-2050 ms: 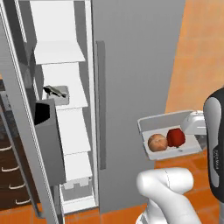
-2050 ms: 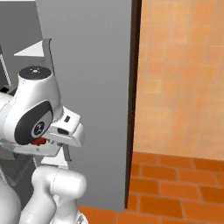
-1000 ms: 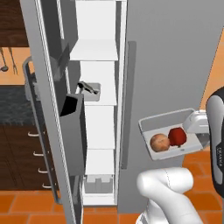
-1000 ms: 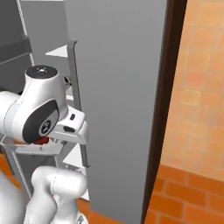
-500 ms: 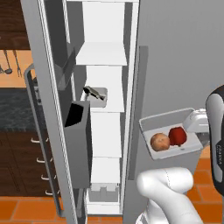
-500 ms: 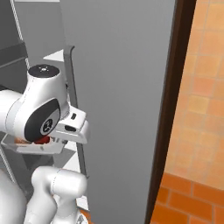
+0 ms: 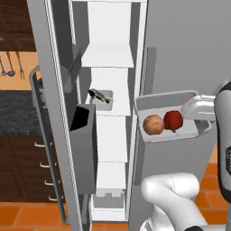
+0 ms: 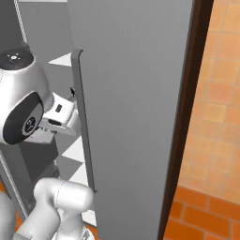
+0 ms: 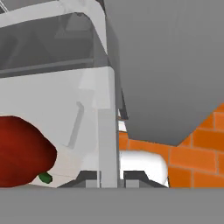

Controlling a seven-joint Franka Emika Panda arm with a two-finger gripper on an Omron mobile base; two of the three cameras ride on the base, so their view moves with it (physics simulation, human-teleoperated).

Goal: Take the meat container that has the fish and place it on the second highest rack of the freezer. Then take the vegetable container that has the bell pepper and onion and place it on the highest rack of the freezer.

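The two-finger gripper [image 7: 195, 118] is clamped on the right rim of the shallow white vegetable container [image 7: 155, 101], held level in mid-air. Inside sit the round tan onion [image 7: 153, 124] and, at its 3 o'clock, the glossy red bell pepper [image 7: 173, 120], touching. At 9 o'clock stands the open white-walled freezer [image 7: 113, 149]; the slim dark fish [image 7: 98, 94] in its small tray rests on the second highest rack [image 7: 106, 108], below the highest rack [image 7: 108, 58].

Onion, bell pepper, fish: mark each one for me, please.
onion [image 7: 153, 124], left base view, middle of the tan ball
bell pepper [image 7: 173, 120], left base view, red body
fish [image 7: 100, 94], left base view, dark body
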